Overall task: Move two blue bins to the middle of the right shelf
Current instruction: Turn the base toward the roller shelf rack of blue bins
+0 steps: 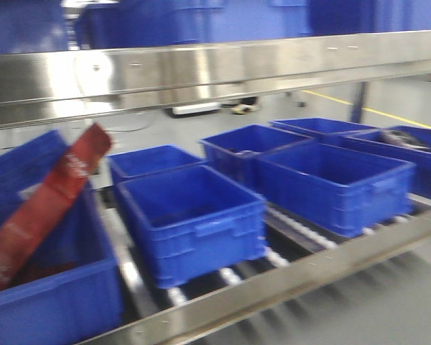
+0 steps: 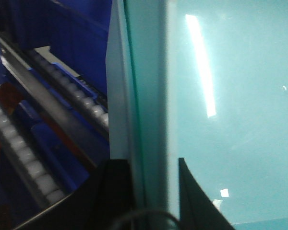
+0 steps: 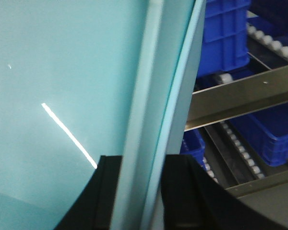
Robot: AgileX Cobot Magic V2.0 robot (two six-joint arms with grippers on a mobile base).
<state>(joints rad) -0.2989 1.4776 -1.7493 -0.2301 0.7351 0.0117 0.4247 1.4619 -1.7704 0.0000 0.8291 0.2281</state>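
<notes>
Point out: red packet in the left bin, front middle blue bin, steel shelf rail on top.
red packet [image 1: 47, 198], exterior front view, mid-body.
front middle blue bin [image 1: 201, 241], exterior front view, front wall.
steel shelf rail [image 1: 223, 68], exterior front view, front face.

Steel roller shelf [image 1: 287, 284], blue bins [image 1: 194, 215] resting

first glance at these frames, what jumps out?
Rows of blue bins on a roller shelf fill the front view, under a shiny steel rail, with a red packet leaning in the left-most bin. Both wrist views are dominated by a glossy teal bin wall, its rim running between the fingers of the left gripper and the right gripper.
</notes>
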